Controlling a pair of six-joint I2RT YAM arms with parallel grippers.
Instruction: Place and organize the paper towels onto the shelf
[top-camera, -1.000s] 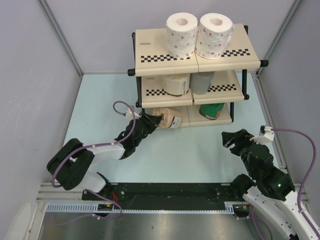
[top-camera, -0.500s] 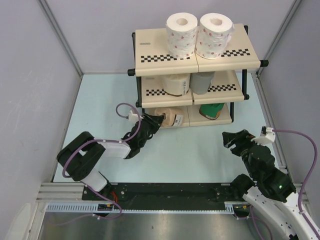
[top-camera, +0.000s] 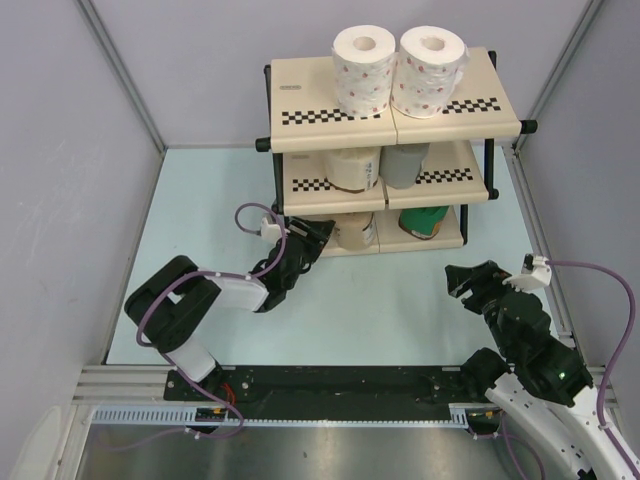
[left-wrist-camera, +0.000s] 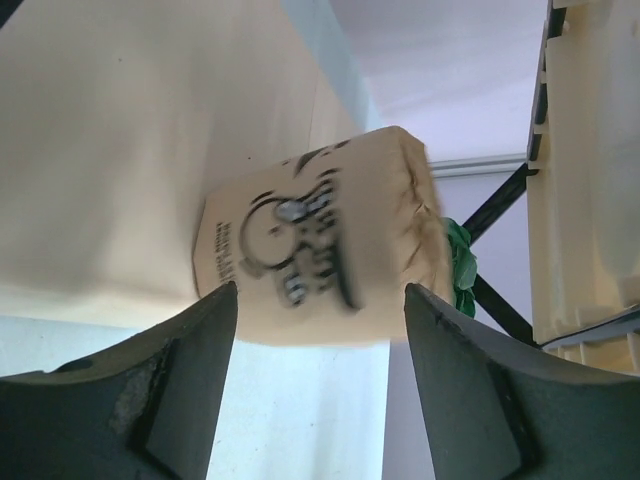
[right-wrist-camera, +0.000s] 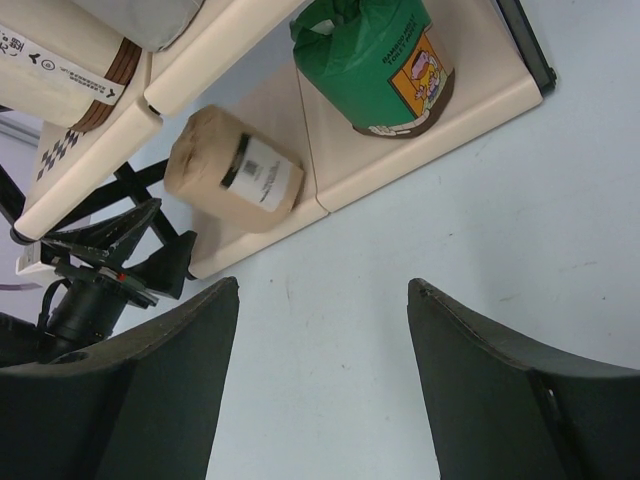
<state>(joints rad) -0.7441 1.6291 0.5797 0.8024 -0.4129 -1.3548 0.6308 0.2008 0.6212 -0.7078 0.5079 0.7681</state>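
The shelf (top-camera: 300, 95) stands at the back of the table. Two white red-dotted paper towels (top-camera: 362, 68) (top-camera: 430, 70) sit on its top tier. A cream roll (top-camera: 350, 168) and a grey roll (top-camera: 403, 165) share the middle tier. On the bottom tier a tan-brown roll (top-camera: 350, 230) lies tilted at the left, beside a green roll (top-camera: 425, 222). My left gripper (top-camera: 315, 237) is open at the bottom tier's left edge, with the tan-brown roll (left-wrist-camera: 320, 250) just past its fingertips. My right gripper (top-camera: 463, 282) is open and empty over the table, right of the shelf.
Grey walls close in the pale blue table (top-camera: 400, 310) on the left, back and right. The shelf's black frame bars (left-wrist-camera: 500, 205) run close beside my left gripper. From the right wrist I see the tan-brown roll (right-wrist-camera: 232, 170), the green roll (right-wrist-camera: 385, 65) and the left gripper (right-wrist-camera: 150, 245).
My left gripper pushed toward the shelf, then opened and let go of the tan-brown roll, which now lies deeper on the bottom tier. The right arm has barely moved.
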